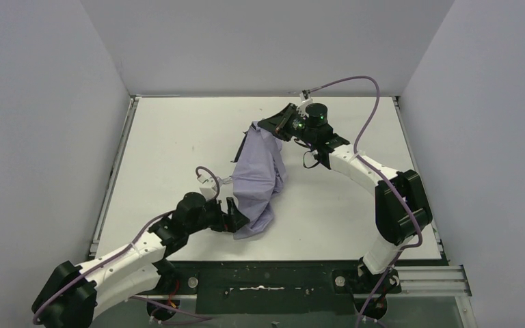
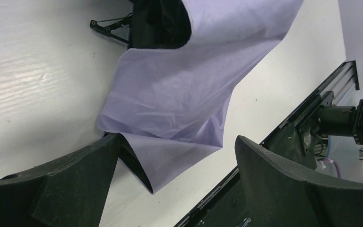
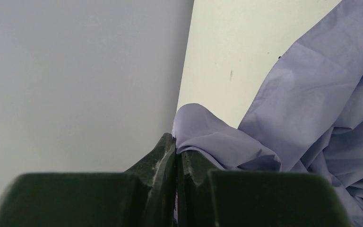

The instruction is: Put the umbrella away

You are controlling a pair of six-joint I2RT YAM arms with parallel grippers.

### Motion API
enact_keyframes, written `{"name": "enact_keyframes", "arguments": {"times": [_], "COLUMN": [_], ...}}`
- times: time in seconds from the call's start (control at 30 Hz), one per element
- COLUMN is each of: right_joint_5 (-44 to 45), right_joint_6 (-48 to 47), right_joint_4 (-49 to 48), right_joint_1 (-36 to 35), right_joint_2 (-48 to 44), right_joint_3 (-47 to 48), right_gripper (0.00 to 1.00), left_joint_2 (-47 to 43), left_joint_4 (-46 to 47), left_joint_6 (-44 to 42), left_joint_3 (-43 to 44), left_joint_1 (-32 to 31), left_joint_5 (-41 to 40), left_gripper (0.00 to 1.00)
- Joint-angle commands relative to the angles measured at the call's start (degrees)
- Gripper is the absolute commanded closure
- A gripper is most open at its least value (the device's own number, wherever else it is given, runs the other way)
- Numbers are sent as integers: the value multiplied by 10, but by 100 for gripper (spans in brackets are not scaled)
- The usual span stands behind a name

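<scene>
Umbrella [image 1: 260, 176]: lavender canopy, collapsed and crumpled, held up at its far end by the right claw, sloping down towards the left claw; black lining [image 2: 163, 23] and a thin rib [image 2: 108, 27] show at its far end.
Right claw [image 3: 176, 142]: jaws pressed together, pinching a fold of the canopy at the far end.
Left claw [image 2: 177, 156]: jaws spread wide at the near end; a canopy corner lies between them, unclamped.
Table [image 1: 164, 137]: white, walled on three sides.

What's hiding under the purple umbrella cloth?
At one edge of the umbrella cloth, its black inside and a thin rib peek out. The right claw holds the cloth's far end up above the white table. Whether the shaft and handle are under there can't be seen; the cloth covers everything else.
</scene>
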State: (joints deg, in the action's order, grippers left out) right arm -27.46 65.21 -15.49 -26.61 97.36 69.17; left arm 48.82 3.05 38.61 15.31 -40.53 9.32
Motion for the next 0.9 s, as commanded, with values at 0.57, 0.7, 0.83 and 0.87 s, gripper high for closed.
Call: {"name": "enact_keyframes", "arguments": {"times": [0.57, 0.7, 0.83, 0.87], "right_joint_5": [0, 0, 0, 0], "right_joint_6": [-19, -21, -23, -24], "right_joint_4": [-27, -25, -21, -21], "right_joint_1": [3, 3, 3, 3], "right_joint_2": [-16, -19, -21, -21], "right_joint_3": [25, 24, 23, 23], "right_gripper": [100, 100, 100, 100], "left_joint_2": [21, 12, -5, -8], "left_joint_4": [61, 61, 80, 74], "left_joint_6": [2, -13, -40, -49], "left_joint_3": [14, 28, 32, 36], "left_joint_1": [23, 22, 16, 11], "left_joint_5": [79, 111, 188, 205], "left_gripper": [100, 100, 100, 100]}}
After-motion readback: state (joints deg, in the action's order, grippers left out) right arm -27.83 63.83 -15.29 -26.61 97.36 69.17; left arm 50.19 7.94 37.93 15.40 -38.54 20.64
